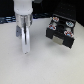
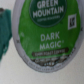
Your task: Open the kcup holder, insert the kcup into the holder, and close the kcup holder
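The kcup [image 2: 46,31] fills the wrist view from very close, its green lid reading "Green Mountain Dark Magic". A teal finger [image 2: 4,31] shows just beside the lid's rim; the other finger is out of frame. In the exterior view my gripper [image 1: 24,46] hangs straight down, low over the white table, to the left of the kcup holder [image 1: 61,31]. I cannot make out the kcup itself there. The black holder sits at the exterior view's right, with round slots showing on its top and a lower front part sticking out toward the camera. Whether the fingers press on the kcup is not visible.
The white table [image 1: 45,67] spreads around the gripper and in front of the holder. Dark background objects [image 1: 10,15] line the far edge behind the arm.
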